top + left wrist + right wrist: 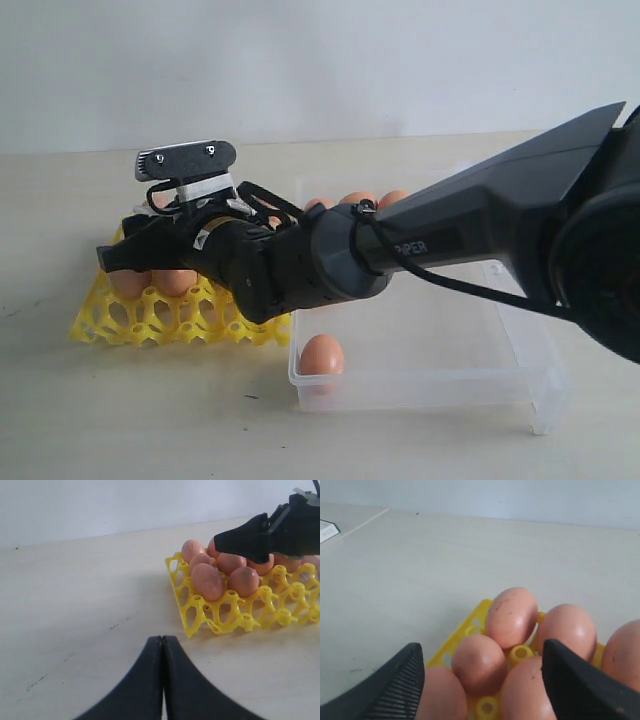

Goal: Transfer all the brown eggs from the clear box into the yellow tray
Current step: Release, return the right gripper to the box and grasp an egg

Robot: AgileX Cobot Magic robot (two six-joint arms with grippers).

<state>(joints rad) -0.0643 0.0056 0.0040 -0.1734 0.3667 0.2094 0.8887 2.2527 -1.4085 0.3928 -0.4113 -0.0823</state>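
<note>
The yellow tray (110, 325) lies at the left with several brown eggs (175, 282) standing in its cells. My right gripper (118, 257) reaches across from the right and hovers open just above those eggs, holding nothing. In the right wrist view its ribbed fingers (395, 680) straddle a cluster of eggs (479, 662) in the tray (470, 625). The clear box (450, 320) holds one egg (321, 355) at its near left corner and a few eggs (357, 198) along its far wall. My left gripper (162, 639) is shut and empty over bare table, short of the tray (200, 615).
The right arm's body hides the tray's far right part and the middle of the box's left side. A pale table surface surrounds tray and box, with a white wall behind. A small white and dark flat object (327, 529) lies far off on the table.
</note>
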